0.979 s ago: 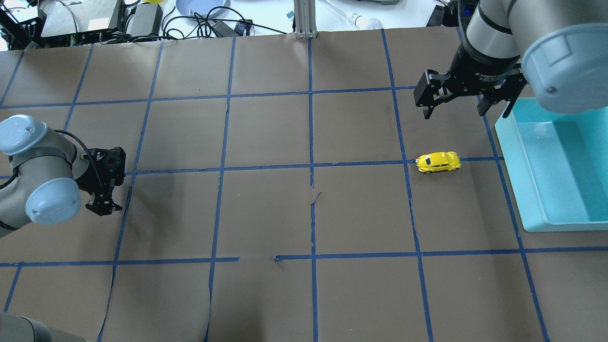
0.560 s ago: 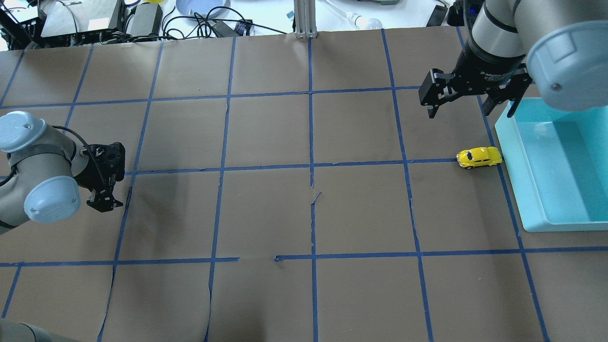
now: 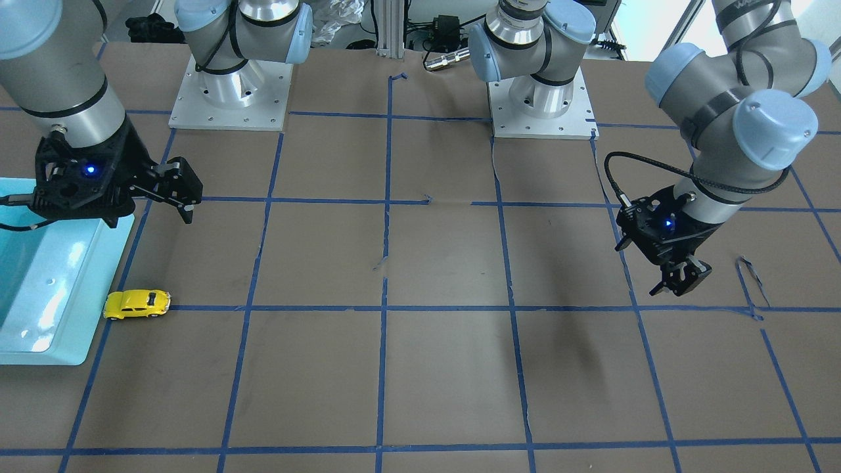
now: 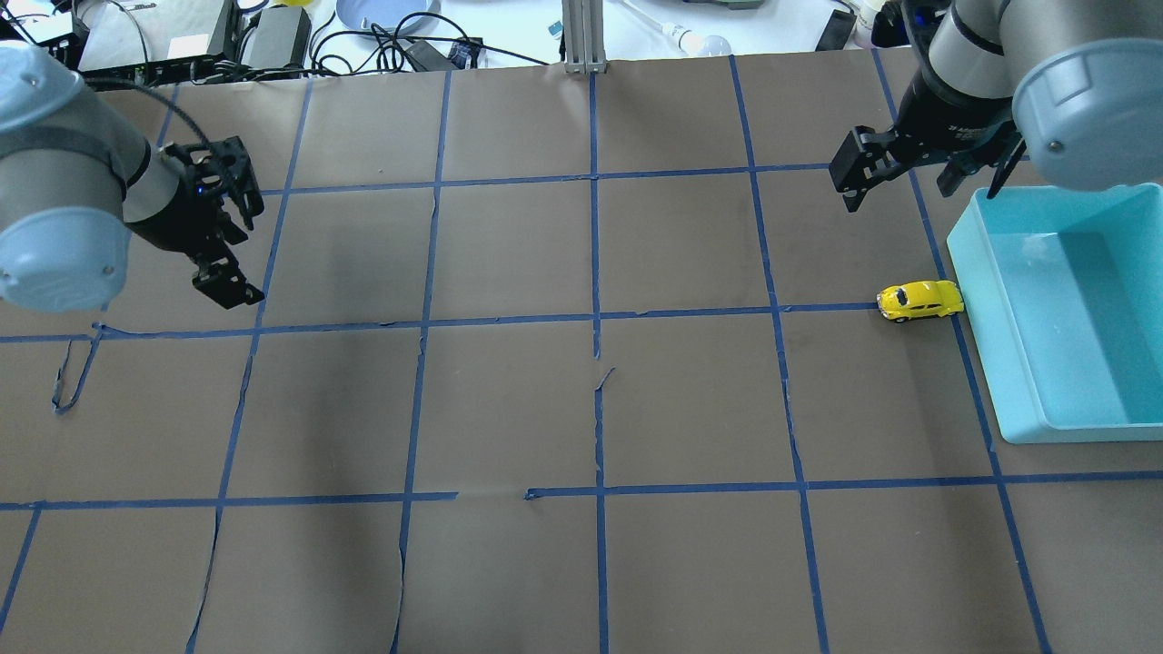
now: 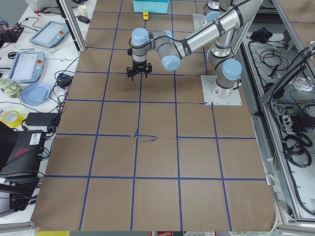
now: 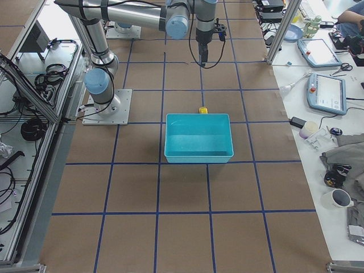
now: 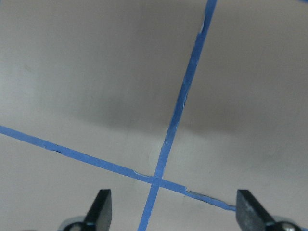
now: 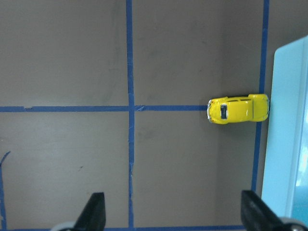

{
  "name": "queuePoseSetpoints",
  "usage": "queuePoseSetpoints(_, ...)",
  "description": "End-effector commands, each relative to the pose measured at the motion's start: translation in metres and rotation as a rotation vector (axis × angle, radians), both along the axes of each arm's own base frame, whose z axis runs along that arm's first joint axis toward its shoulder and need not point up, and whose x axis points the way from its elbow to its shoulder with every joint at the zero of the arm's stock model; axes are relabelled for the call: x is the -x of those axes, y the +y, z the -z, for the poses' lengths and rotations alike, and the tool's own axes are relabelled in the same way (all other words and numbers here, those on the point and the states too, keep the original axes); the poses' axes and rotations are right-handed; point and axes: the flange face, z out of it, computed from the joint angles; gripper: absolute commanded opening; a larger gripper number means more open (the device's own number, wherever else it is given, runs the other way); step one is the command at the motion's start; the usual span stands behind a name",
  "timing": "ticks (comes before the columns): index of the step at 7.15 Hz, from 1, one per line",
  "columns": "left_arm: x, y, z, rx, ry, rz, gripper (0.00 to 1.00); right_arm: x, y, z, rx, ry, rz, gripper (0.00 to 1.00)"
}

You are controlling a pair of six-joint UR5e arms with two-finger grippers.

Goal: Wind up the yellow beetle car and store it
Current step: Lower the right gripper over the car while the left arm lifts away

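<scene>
The yellow beetle car (image 4: 919,301) stands on the brown table, its right end against the left wall of the teal bin (image 4: 979,313). It also shows in the front view (image 3: 136,304) and the right wrist view (image 8: 238,109). My right gripper (image 4: 922,177) hangs open and empty above the table, beyond the car and beside the bin's far corner; its fingers (image 8: 96,211) frame the right wrist view. My left gripper (image 4: 243,254) is open and empty over the far left of the table, above a tape crossing (image 7: 155,180).
The bin (image 3: 39,315) is empty inside. Blue tape lines grid the table; a loose curl of tape (image 4: 68,381) lies near the left edge. Cables, a plate and boxes (image 4: 273,32) crowd the far edge beyond the table.
The car has rolled right along the tape line and stopped against the bin. My left arm has swung toward the far side. My right gripper has drifted slightly right and away.
</scene>
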Motion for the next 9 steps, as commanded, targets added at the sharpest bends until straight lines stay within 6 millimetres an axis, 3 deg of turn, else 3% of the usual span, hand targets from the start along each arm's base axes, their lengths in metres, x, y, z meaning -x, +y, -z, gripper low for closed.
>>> queuePoseSetpoints(1, 0.081, -0.001, -0.072, -0.006, 0.027, -0.286, 0.94, 0.013, -0.025, 0.025, 0.008, 0.035, -0.342, 1.0)
queuePoseSetpoints(4, 0.134, 0.023, -0.098, -0.001, 0.054, -0.679, 1.0, 0.021, -0.037, 0.057, -0.045, 0.047, -0.759, 1.0)
queuePoseSetpoints(5, 0.148, 0.036, -0.111, 0.0, 0.063, -0.795, 1.0, 0.034, -0.039, 0.082, -0.064, 0.046, -0.867, 1.0)
queuePoseSetpoints(7, 0.15, 0.062, -0.135, -0.017, 0.062, -0.922, 1.0, 0.068, -0.029, 0.121, -0.052, 0.072, -1.039, 1.0)
queuePoseSetpoints(9, 0.139, 0.081, -0.171, 0.034, 0.017, -0.944, 1.0, 0.072, -0.037, 0.149, -0.07, 0.076, -1.116, 1.0)
